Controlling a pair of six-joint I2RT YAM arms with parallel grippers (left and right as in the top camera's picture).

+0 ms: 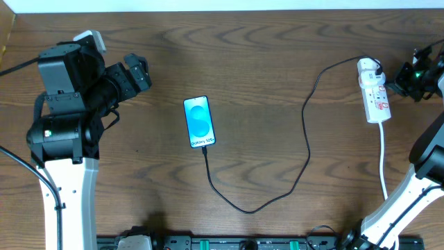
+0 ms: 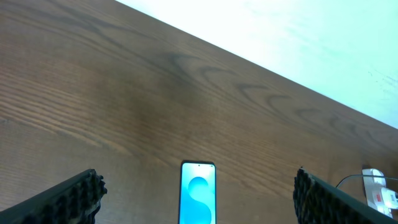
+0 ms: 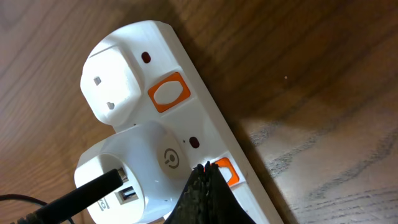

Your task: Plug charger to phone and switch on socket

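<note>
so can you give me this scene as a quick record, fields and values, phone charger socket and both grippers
phone: flat mid-table, screen up and lit blue
charger: black cable, one end at the phone's bottom edge, the other in a white adapter on the socket
socket: white strip at the table's right side, two orange switches
left gripper: open, empty, apart from the phone
right gripper: shut, tips at the orange switch beside the adapter
switch position: cannot tell

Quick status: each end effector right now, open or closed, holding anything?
Left end effector: open, empty.
Right end effector: closed, holding nothing, tips at the socket.
</note>
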